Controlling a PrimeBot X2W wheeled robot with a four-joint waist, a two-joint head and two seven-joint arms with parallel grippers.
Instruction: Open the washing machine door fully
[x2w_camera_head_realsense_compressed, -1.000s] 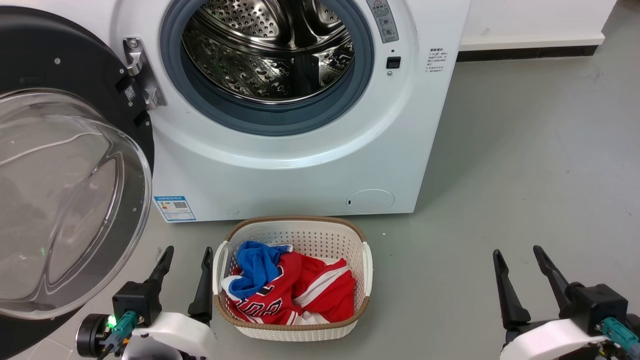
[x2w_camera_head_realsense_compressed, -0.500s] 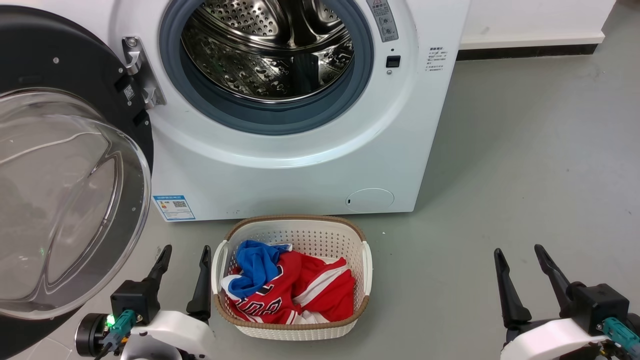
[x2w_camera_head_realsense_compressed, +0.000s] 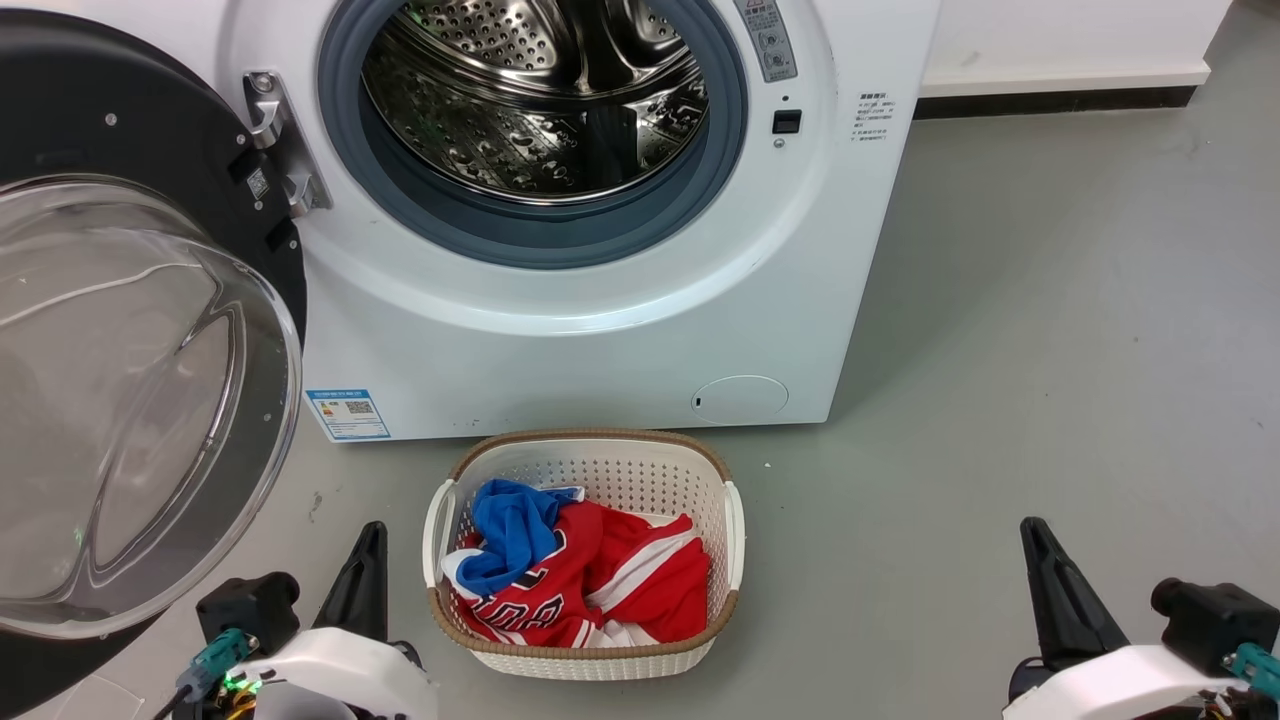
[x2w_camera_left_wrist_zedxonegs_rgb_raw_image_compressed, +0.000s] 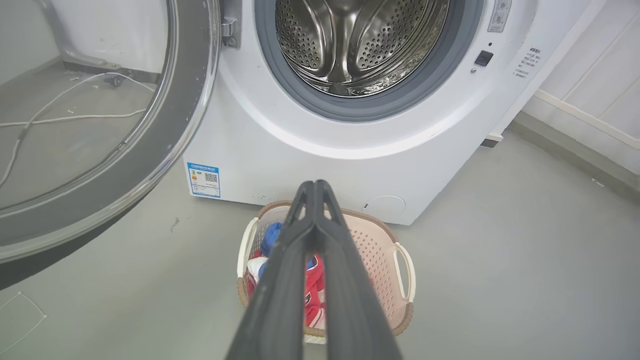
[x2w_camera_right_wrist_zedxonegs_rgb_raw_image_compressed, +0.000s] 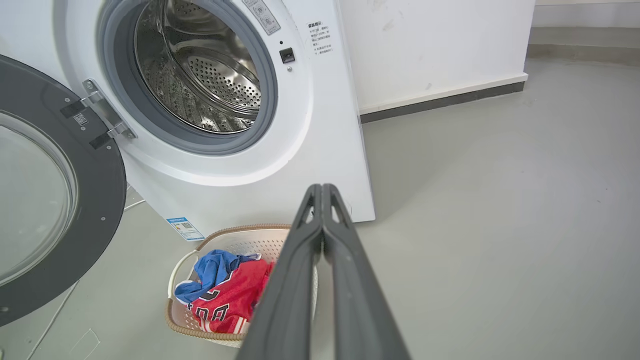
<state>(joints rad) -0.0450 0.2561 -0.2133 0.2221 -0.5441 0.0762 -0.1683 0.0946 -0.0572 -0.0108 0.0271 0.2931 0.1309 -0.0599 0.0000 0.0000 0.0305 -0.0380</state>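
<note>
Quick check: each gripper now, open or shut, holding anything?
Left gripper: closed, holding nothing.
Right gripper: closed, holding nothing.

left gripper (x2w_camera_left_wrist_zedxonegs_rgb_raw_image_compressed: 315, 190): two long, matte dark grey fingers (x2w_camera_left_wrist_zedxonegs_rgb_raw_image_compressed: 280, 300); broad at the base, narrowing to slim tips; a slot is cut through each just below the tip
right gripper (x2w_camera_right_wrist_zedxonegs_rgb_raw_image_compressed: 321, 189): the same dark tapered pair, slotted near the tips
left wrist shell (x2w_camera_head_realsense_compressed: 340, 670): glossy white rounded casing behind the gripper; a boxy black left block (x2w_camera_head_realsense_compressed: 248, 605) beside it
left plug (x2w_camera_head_realsense_compressed: 212, 655): teal connector behind that block, trailing a thin dark cable; a green light (x2w_camera_head_realsense_compressed: 238, 684) glows just under it
right wrist shell (x2w_camera_head_realsense_compressed: 1110, 680): smooth, white, curved; a black right block (x2w_camera_head_realsense_compressed: 1215, 612) beside it; a teal right plug (x2w_camera_head_realsense_compressed: 1255, 668) at the block's rear
</note>
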